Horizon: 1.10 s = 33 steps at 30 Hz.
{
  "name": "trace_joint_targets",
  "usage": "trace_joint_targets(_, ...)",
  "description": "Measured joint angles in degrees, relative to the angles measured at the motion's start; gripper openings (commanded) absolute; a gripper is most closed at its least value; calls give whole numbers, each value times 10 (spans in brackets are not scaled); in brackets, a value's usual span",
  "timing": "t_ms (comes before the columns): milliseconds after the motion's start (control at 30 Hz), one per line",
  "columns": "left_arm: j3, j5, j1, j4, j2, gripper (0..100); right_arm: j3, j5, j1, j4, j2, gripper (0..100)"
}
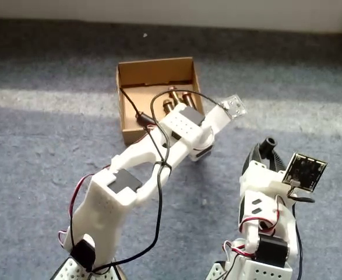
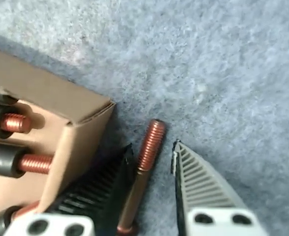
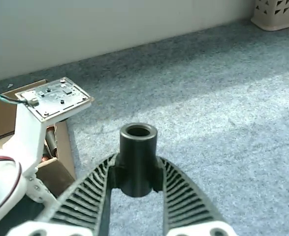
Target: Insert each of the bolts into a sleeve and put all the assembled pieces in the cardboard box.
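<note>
A copper bolt [image 2: 148, 147] lies on the grey carpet beside the near right corner of the cardboard box [image 1: 155, 66]. My left gripper [image 2: 152, 146] is open around the bolt, with one finger on each side of it. Inside the box [image 2: 60, 98] lie several assembled pieces [image 1: 176, 98], dark sleeves with copper threads sticking out [image 2: 16, 123]. To the right of the box and nearer the front, my right gripper [image 3: 136, 167] is shut on a black sleeve [image 3: 137, 147]. The sleeve [image 1: 268, 144] stands upright with its bore facing up.
Grey carpet [image 1: 54, 140] covers the whole floor around the box. The left arm [image 1: 159, 151] stretches diagonally from the front left to the box corner, with cables looping over it. A woven basket [image 3: 279, 12] stands by the far wall.
</note>
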Motion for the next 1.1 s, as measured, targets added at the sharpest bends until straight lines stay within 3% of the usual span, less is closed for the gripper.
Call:
trace_joint_targets(133,-7,-11,18,19,4,53,0,0,0,0,0,10)
trace_joint_targets(467,-11,-16,40,62,4,7,0,0,0,0,0,10)
trace_joint_targets(767,65,30,44,91,-115,4,0,0,0,0,0,10)
trace_joint_targets(867,144,32,44,50,-193,4,0,1,0,0,0,10)
trace_joint_targets(1100,387,84,41,-133,-410,4,0,1,0,0,0,10)
